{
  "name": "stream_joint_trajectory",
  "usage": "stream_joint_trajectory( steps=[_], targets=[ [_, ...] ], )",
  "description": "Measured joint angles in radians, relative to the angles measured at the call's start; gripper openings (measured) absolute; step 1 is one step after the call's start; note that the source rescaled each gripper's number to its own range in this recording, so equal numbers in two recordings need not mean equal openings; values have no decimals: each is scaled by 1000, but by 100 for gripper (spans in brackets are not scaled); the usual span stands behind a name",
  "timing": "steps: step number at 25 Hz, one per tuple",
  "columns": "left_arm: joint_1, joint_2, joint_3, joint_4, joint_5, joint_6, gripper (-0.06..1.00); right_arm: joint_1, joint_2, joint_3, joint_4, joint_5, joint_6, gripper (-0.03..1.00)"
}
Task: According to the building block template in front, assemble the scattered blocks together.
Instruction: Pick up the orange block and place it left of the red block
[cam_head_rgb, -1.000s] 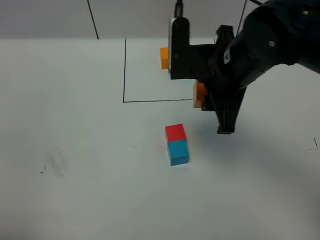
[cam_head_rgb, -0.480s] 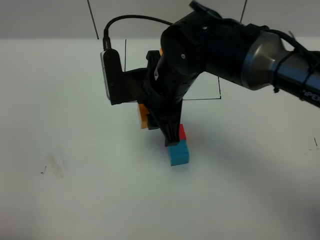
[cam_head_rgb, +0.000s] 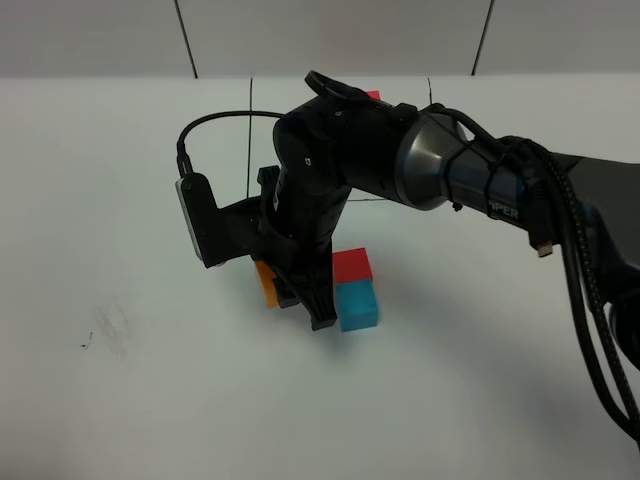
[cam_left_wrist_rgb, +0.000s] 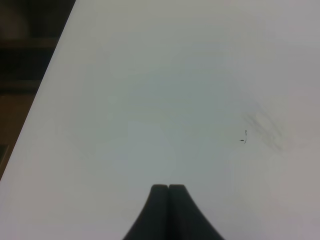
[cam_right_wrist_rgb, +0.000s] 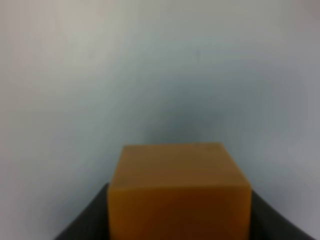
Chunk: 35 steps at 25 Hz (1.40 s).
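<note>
Right black pincer (cam_right_wrist_rgb: 180, 220) clamped on the small matte orange cube (cam_right_wrist_rgb: 179, 197), which sits between its jaws, just left of the red and blue pair in the exterior view. Small matte blue cube (cam_head_rgb: 357, 305) touches the small matte red cube (cam_head_rgb: 351, 266) behind it on the smooth white table (cam_head_rgb: 150, 400). Beyond, the thin black drawn rectangle (cam_head_rgb: 249, 140); template mostly hidden by the arm. Left black pincer (cam_left_wrist_rgb: 168, 190) closed together over bare table.

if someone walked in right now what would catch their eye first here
The big black right arm reaching across the white table, its right gripper shut on the orange cube, just left of the red cube and blue cube that sit touching. Behind the arm, the black drawn rectangle is mostly hidden.
</note>
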Motion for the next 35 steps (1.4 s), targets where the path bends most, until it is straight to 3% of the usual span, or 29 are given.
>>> stream_joint_trajectory(
  steps=[35],
  targets=[
    [0, 0, 0, 0, 0, 0, 0, -46, 97, -3, -24, -73, -19, 43]
  ],
)
